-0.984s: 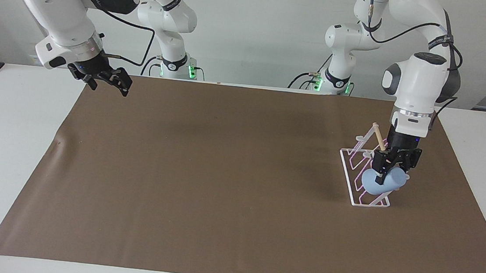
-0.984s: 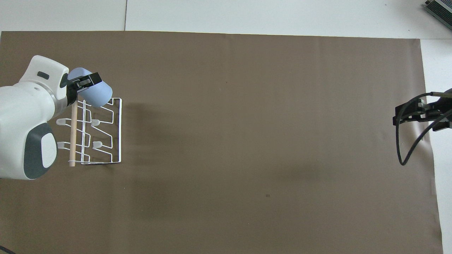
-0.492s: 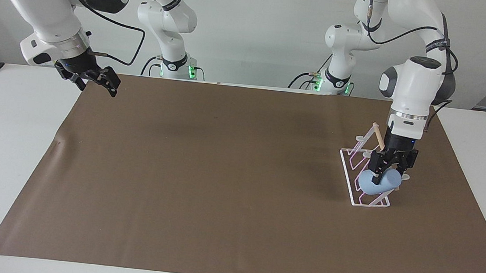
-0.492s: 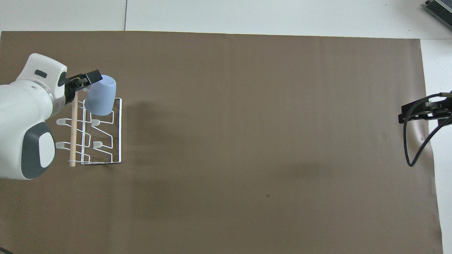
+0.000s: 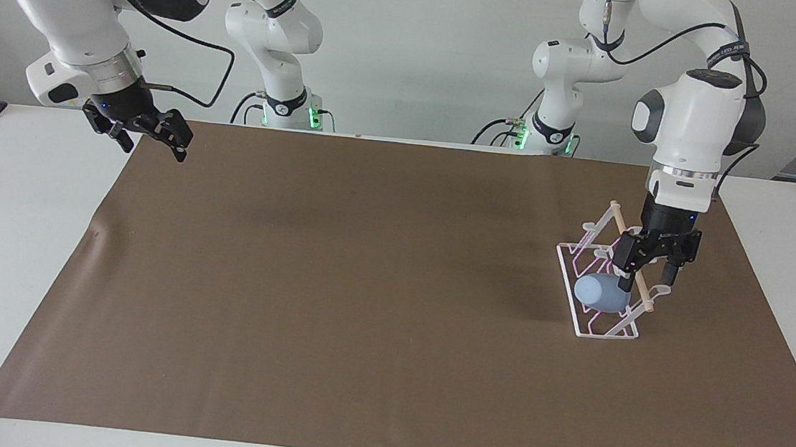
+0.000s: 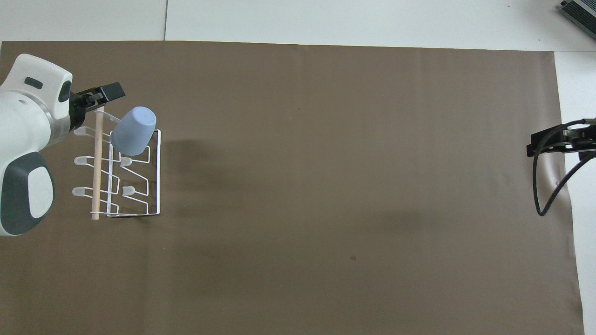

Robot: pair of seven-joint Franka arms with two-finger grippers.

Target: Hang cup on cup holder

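At the left arm's end of the brown mat (image 5: pixel 334 297), the white wire cup holder (image 5: pixel 597 291) stands with its wooden dowel (image 6: pixel 98 167) across the top. The light blue cup (image 5: pixel 601 293) hangs tilted on one of its slanted prongs, at the end of the rack farthest from me, its closed bottom pointing up and toward the table's middle. My left gripper (image 5: pixel 648 263) is over that end of the dowel, just beside the cup and apart from it, jaws spread and empty. My right gripper (image 5: pixel 149 133) waits raised over the mat's edge at the right arm's end, jaws spread, holding nothing.
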